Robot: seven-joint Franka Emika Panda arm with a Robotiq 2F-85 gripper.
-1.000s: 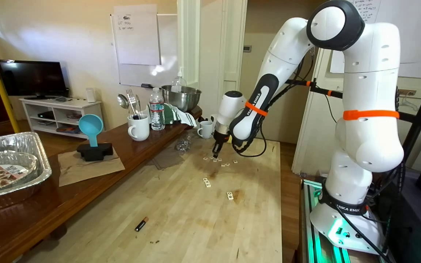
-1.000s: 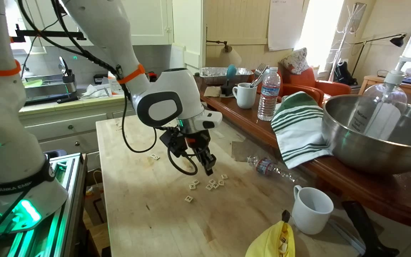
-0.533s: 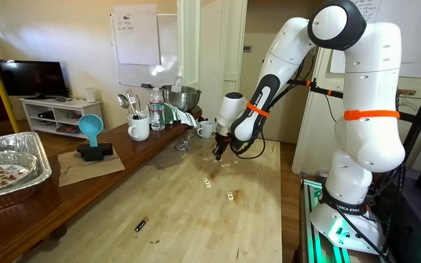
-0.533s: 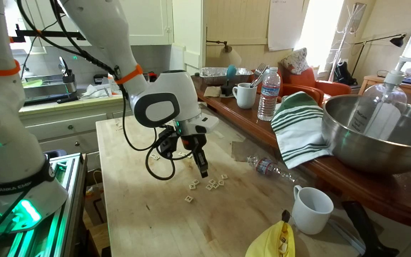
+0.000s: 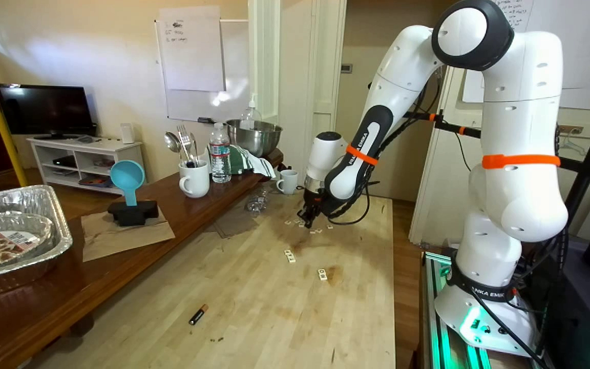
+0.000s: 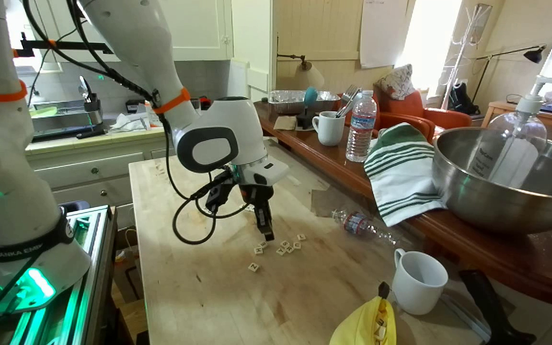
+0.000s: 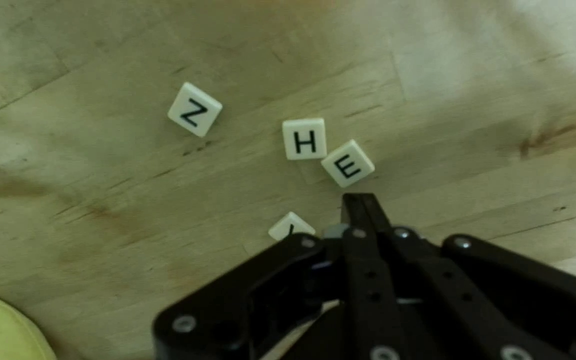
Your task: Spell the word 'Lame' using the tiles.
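- Compared with a second ago, the black claw (image 6: pixel 269 237) has turned and shifted slightly toward the robot's base (image 5: pixel 487 320), as both exterior views show.
- In an exterior view, the black cable loop (image 6: pixel 174 225) beside it has swung the same way.
- The scattered tiles (image 6: pixel 289 249) lie where they lay on the wooden table (image 5: pixel 274 328); a short row of tiles (image 5: pixel 289 256) and a pair of tiles (image 5: pixel 322 274), both apart from them, are also unmoved.
- The claw is narrowed all the way: in the wrist view its two fingers (image 7: pixel 353 215) stand side by side, tips meeting without a gap.
- It points down just beside the E tile (image 7: pixel 348 163); whether it touches the table is unclear.
- The H tile (image 7: pixel 304 139) sits by a corner of the E tile, the Z tile (image 7: pixel 195 109) lies farther off, and a fourth tile (image 7: pixel 288 227) is partly covered by the claw.
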